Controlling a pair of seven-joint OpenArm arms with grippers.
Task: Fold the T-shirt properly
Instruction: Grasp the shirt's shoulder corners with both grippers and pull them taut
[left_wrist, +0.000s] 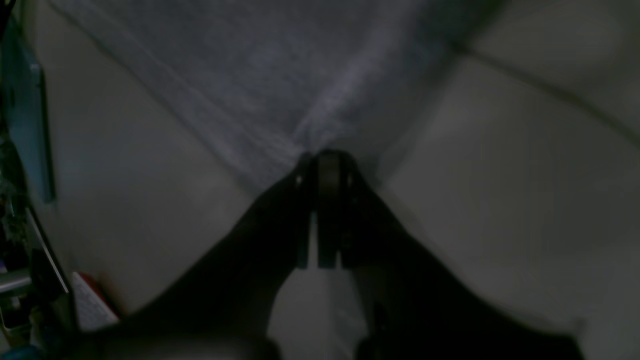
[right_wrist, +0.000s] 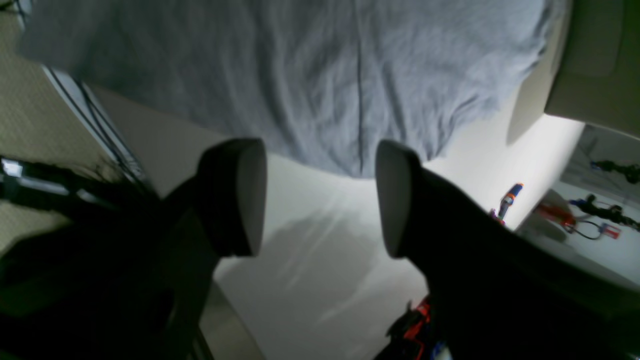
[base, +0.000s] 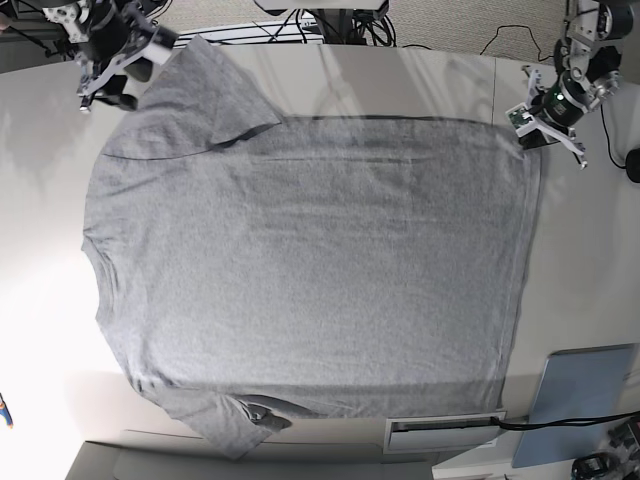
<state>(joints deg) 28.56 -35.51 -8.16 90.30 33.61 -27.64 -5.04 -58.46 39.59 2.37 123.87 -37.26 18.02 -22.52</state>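
**Left pincer clenching a corner of the shirt**

The left gripper (left_wrist: 327, 167) is pinching its dark jaws tight together on a corner of the heather-grey short-sleeved cotton T-shirt (base: 310, 270), and the cloth is bunching into small creases that are fanning away from the pinch. In the overhead view this gripper (base: 527, 128) is sitting at the shirt's hem corner, at the far edge of the pale, smooth tabletop (base: 40, 150).

The right gripper (right_wrist: 320, 197) is standing released, its two rounded dark fingers (right_wrist: 235, 195) spread wide with bare table showing between them. The edge of a sleeve, with a seam running down it, is lying just beyond the fingertips, not touching them. From above, that gripper (base: 105, 80) is hovering just beside the far sleeve.

The shirt itself is lying spread flat, plain side up, covering most of the table, neck toward the right arm's side and hem toward the left arm's. A flat blue-grey rectangular pad (base: 580, 395) is lying near the hem's other corner.
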